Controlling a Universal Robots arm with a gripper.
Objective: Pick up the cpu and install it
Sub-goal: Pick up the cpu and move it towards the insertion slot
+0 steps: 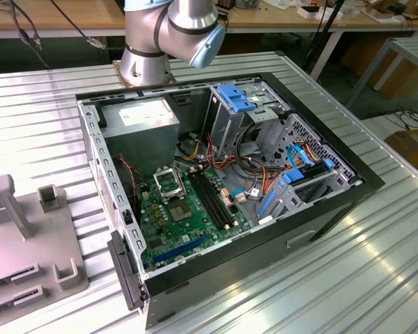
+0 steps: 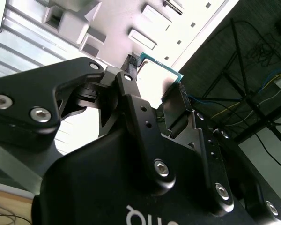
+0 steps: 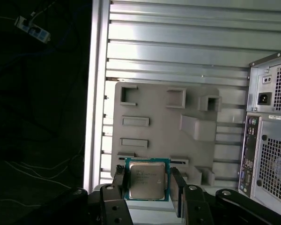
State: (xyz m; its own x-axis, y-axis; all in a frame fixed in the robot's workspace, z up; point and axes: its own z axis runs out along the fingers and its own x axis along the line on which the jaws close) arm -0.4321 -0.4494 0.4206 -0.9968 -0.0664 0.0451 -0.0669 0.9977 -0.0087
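While the jaws clench the cpu (image 3: 146, 179) by opposite edges, it hangs above the counter (image 3: 178, 42). A grey tray (image 3: 152, 110) lies at the counter's edge.

A table (image 1: 376, 278) of ribbed silver metal slats spreads across the exterior view, and bright light glints in streaks along the slats nearest the camera. Behind it runs a long wooden workbench (image 1: 56, 14) with dark cables (image 1: 24, 31) hanging over its edge and deep shadow underneath. At the exterior view's right stands a smaller grey metal table (image 1: 414, 52), with grey floor (image 1: 380, 122) below it and a brown board (image 1: 414, 149) at the picture's edge. In the first wrist view the ground beside the slatted top lies dark, with a white power strip (image 3: 33, 28) and thin pale cables (image 3: 33, 168) on it. In the second wrist view, black stand legs (image 2: 239, 61) and yellow and blue cables (image 2: 277, 80) cross a dim background.
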